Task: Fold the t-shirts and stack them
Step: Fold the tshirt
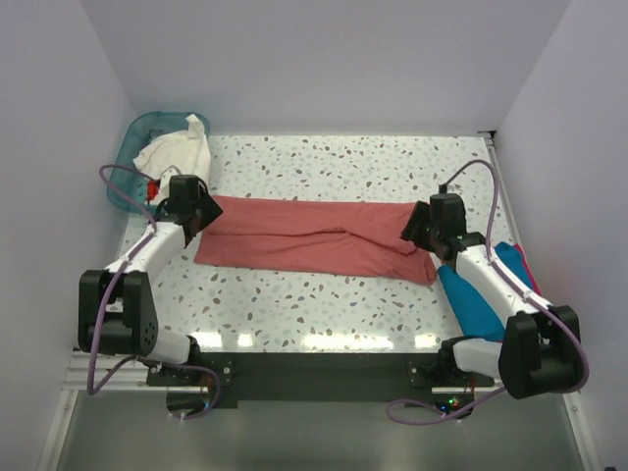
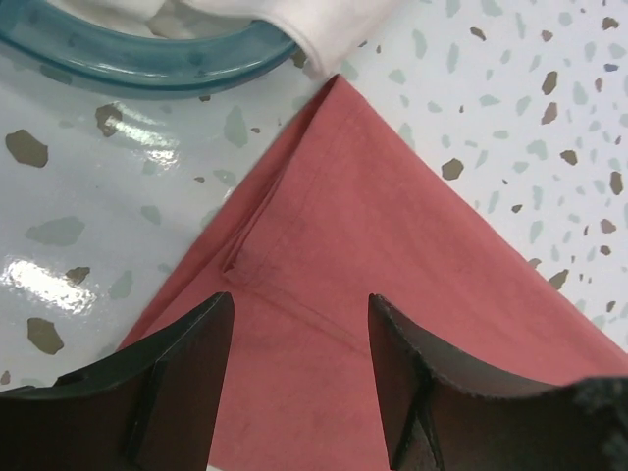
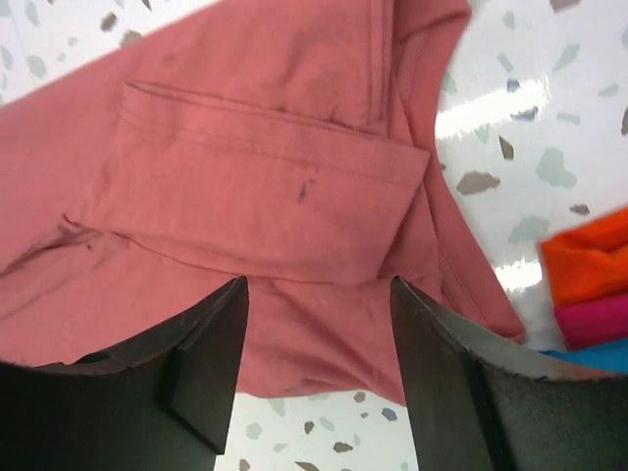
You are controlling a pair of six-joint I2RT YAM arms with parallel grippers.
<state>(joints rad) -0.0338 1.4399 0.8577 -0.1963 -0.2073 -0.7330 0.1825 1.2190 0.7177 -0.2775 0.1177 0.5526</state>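
- The left gripper (image 2: 299,306) is seen with its two dark fingers spread apart and nothing pinched between them. It is poised above one end of a salmon-red cloth t-shirt (image 2: 392,235).
- Between and just ahead of those fingers, a corner of the shirt is seen narrowing to a point, with a stitched hem line running across it.
- Further ahead and to the left, the rim of a translucent teal plastic basket (image 2: 128,69) is met. A white cloth t-shirt (image 2: 324,25) is draped over it, close to the red corner.
- The right gripper (image 3: 319,287) is likewise held spread, gripping nothing, over the shirt's other end.
- Ahead of its fingers a short sleeve is folded over the body of the shirt. A small dark mark is borne on it, but no lettering can be made out.
- To the right of those fingers, the edges of folded cloth are stacked: orange (image 3: 589,265), pink (image 3: 589,322) and teal-blue (image 3: 603,355).
- From above, the red shirt is seen laid as a long band on the white speckled table (image 1: 324,167), one gripper at each end.
- A small red patch (image 1: 152,184) beside the white shirt is too small to be read.
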